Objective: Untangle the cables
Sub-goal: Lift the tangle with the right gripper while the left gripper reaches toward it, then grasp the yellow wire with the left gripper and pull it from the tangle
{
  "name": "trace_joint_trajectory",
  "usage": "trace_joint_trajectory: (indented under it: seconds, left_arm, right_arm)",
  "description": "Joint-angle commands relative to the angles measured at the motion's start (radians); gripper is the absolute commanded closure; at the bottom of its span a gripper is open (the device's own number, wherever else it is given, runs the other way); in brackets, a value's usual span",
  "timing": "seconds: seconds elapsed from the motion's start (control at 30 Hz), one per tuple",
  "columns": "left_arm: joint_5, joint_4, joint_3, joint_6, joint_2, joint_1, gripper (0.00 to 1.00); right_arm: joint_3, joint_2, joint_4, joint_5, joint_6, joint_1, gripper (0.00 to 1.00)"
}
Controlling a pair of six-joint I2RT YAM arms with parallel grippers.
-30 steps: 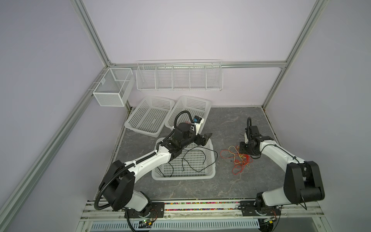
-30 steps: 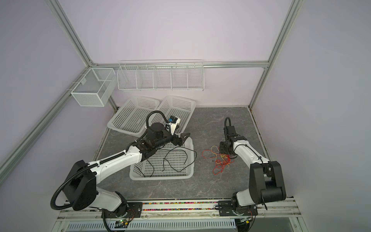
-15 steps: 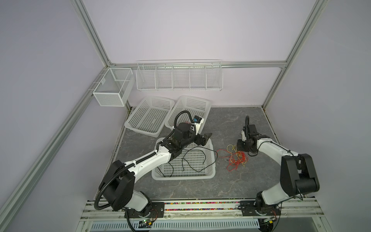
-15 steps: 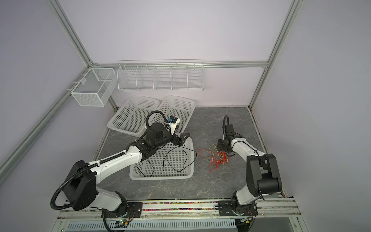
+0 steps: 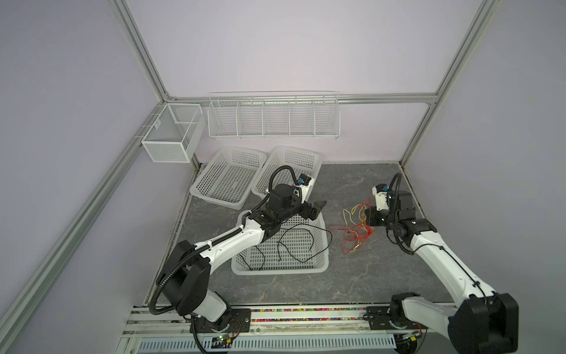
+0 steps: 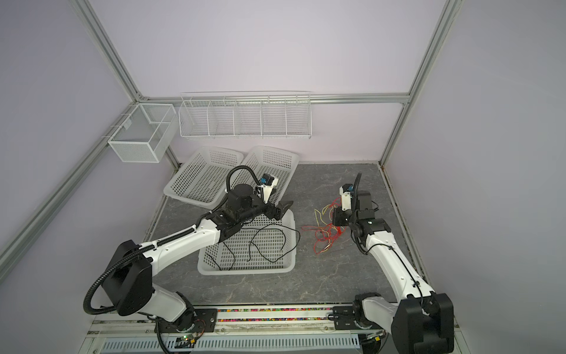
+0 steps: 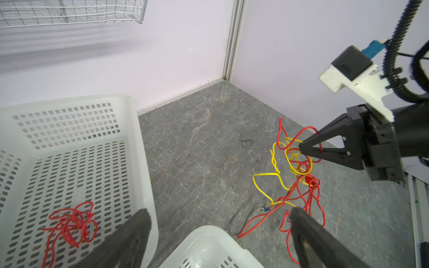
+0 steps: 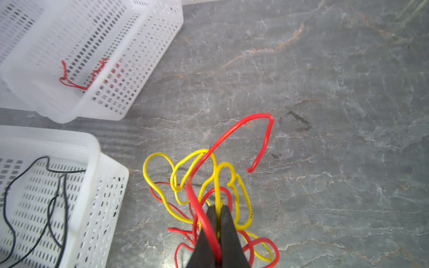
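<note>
On my screen the cables (image 7: 308,180) wear smooth, glossy plastic sheathing, and the red and yellow catch the light. The baskets (image 7: 141,143) look like milky, slightly see-through moulded plastic, perforated. The tabletop (image 8: 325,69) reads as matt grey veined stone, a little scuffed. The wire shelf (image 5: 273,135) is white-coated metal; the frame post (image 7: 232,39) is brushed aluminium. The right gripper (image 8: 217,207) has matt black plastic fingers (image 8: 228,234).

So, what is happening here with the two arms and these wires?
The right gripper is shut on the red and yellow tangle of cables lying on the table. The left gripper hangs open above the near basket, which holds black cables. A red cable already lies in a far basket.
</note>
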Motion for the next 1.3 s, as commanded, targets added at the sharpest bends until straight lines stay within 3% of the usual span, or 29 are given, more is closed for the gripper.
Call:
trace_joint_trajectory:
  seconds: [0.0, 0.27, 0.6, 0.97, 1.07, 1.17, 1.27]
  left_arm:
    - [0.035, -0.004, 0.041, 0.015, 0.032, -0.015, 0.06]
    - [-0.007, -0.078, 0.138, 0.083, 0.133, -0.089, 0.07]
    - [0.075, -0.115, 0.159, 0.116, 0.16, -0.12, 0.09]
    - [0.099, -0.204, 0.137, 0.317, 0.143, -0.209, 0.06]
    - [0.022, -0.211, 0.132, 0.38, 0.147, -0.251, 0.01]
    - [-0.108, -0.167, 0.109, 0.44, 0.162, -0.29, 0.01]
    - [-0.161, -0.151, 0.101, 0.503, 0.178, -0.31, 0.01]
  right_arm:
    - [-0.002, -0.065, 0.019, -0.063, -0.031, 0.007, 0.93]
    - [0.023, -0.153, -0.015, -0.089, -0.026, 0.008, 0.94]
    - [0.035, -0.166, -0.037, -0.08, 0.002, 0.009, 0.93]
    - [0.035, -0.156, -0.047, -0.065, 0.004, 0.008, 0.93]
    - [0.035, -0.155, -0.052, -0.064, 0.005, 0.008, 0.93]
    - [0.064, -0.155, -0.054, -0.066, 0.008, 0.008, 0.93]
    - [0.068, -0.154, -0.056, -0.07, 0.008, 0.008, 0.93]
